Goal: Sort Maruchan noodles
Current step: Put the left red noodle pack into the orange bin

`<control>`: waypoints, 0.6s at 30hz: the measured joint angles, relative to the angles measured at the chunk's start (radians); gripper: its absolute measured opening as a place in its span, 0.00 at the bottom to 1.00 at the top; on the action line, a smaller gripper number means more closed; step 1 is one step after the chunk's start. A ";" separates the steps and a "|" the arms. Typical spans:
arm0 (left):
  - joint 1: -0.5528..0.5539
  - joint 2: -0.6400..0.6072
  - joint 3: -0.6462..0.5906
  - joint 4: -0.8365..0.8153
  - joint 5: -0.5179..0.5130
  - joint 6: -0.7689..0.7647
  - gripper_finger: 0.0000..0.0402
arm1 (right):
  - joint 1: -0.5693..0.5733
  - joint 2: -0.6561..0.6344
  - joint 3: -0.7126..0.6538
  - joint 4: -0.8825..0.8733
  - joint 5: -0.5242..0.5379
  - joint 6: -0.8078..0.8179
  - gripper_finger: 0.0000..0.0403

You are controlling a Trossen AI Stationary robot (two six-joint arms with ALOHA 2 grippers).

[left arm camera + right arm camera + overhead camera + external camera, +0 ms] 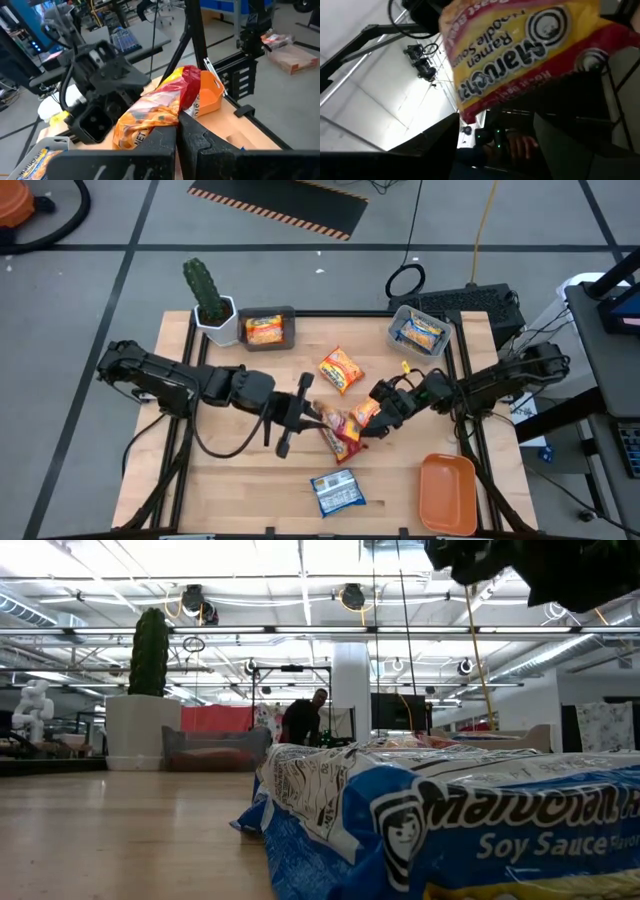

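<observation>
Blue soy-sauce packet (450,830) fills the low view, lying loose at the table's front edge. Mid-table, left gripper (318,418) clamps a red-orange packet (345,430); right gripper (383,418), fingers spread, sits just beside its other end, seemingly not gripping. Orange packet (341,369) loose. Sorted: one in grey bin (283,313), one in clear bin (402,315). Orange tray (448,492) empty. Roughly three packets left, by my judgement.
</observation>
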 joint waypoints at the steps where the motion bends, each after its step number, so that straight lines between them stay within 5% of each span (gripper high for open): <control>1: 0.006 0.000 0.000 0.001 0.001 0.004 0.01 | -0.001 0.000 -0.006 0.005 0.000 -0.001 0.62; 8: 0.048 0.000 0.000 0.185 0.027 0.026 0.01 | 0.001 0.000 -0.058 0.079 0.015 -0.050 0.62; 18: 0.074 -0.001 0.000 0.273 0.068 0.045 0.01 | 0.006 0.000 -0.097 0.270 0.303 -0.014 0.65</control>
